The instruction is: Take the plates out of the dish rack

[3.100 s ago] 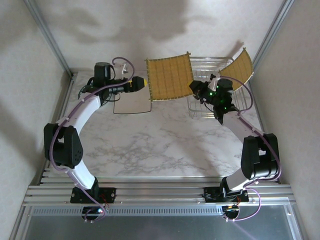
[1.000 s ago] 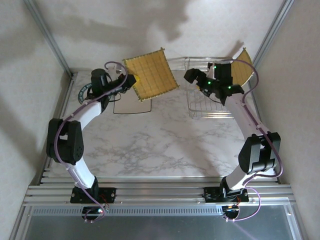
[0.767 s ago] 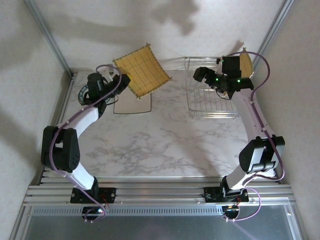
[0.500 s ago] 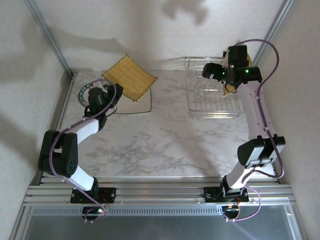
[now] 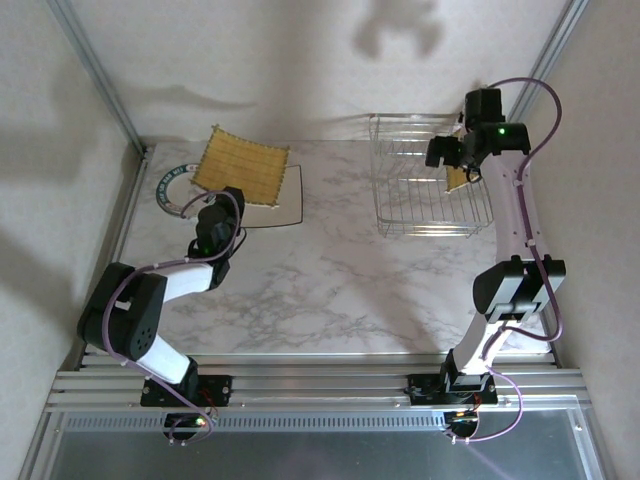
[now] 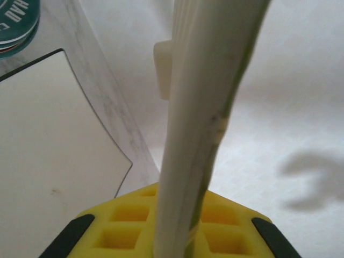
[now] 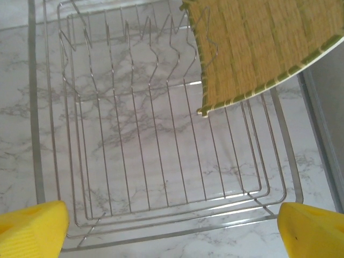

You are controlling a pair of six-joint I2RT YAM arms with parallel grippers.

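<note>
My left gripper [image 5: 222, 198] is shut on the near edge of a yellow grid-patterned square plate [image 5: 240, 168], which lies nearly flat and well above a white square plate [image 5: 283, 200] at the back left. In the left wrist view that held plate [image 6: 204, 129] runs edge-on between the yellow fingers [image 6: 123, 226], with the white plate [image 6: 54, 140] below. The dish rack [image 5: 425, 195] stands at the back right. A second yellow plate [image 7: 263, 48] leans in its far right corner. My right gripper [image 5: 447, 155] hangs open above the rack [image 7: 134, 134], its fingertips [image 7: 32, 226] spread wide.
A round plate with a dark patterned rim [image 5: 170, 188] lies left of the white one, partly under the yellow plate; its teal rim [image 6: 19, 27] shows in the left wrist view. The enclosure's back wall and metal side posts [image 5: 95, 70] stand close to both arms.
The left arm has swung the yellow plate left and down, from tilted to nearly flat over the white plate. The right arm has moved to the rack's far right corner.
</note>
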